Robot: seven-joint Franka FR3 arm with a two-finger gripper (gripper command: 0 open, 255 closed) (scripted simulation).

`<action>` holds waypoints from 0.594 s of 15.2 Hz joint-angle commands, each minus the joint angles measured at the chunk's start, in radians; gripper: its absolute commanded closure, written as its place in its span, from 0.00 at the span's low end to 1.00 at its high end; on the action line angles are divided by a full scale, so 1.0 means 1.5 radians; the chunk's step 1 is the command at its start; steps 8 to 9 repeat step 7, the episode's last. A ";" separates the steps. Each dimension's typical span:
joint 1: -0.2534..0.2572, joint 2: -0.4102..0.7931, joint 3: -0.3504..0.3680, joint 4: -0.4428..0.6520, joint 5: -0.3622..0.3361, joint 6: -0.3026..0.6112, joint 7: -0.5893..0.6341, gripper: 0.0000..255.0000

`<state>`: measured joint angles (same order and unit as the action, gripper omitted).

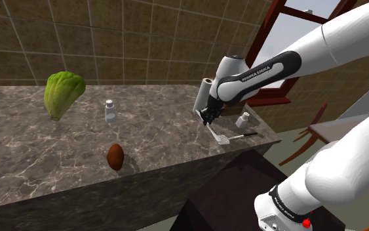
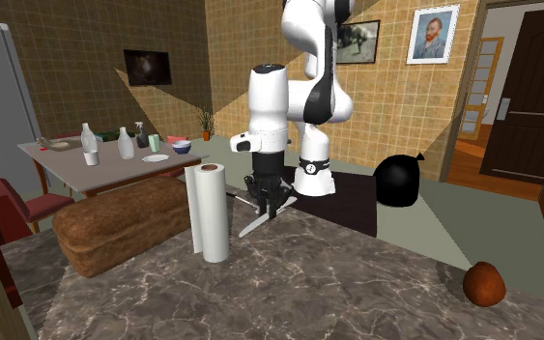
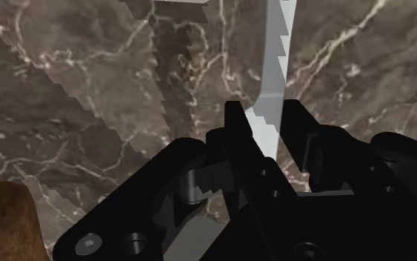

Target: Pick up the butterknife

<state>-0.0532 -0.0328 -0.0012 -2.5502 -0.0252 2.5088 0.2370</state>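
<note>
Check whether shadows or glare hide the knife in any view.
Wrist view: jagged shadow bands cross the counter, but the knife shows bright between the fingers of the gripper. Second exterior view: knife pale and clear, no glare. Shoulder view: even light, no glare.

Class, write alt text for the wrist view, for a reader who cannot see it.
The black gripper has its jaws open around a pale butterknife, whose blade runs straight ahead over a dark marbled countertop. A brown object sits off to one side of the gripper.
</note>
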 commanded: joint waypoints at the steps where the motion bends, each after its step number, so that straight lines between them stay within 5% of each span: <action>1: 0.001 -0.016 0.001 0.003 0.001 -0.019 0.000 1.00; 9: 0.001 -0.048 0.001 0.013 0.002 -0.061 -0.001 1.00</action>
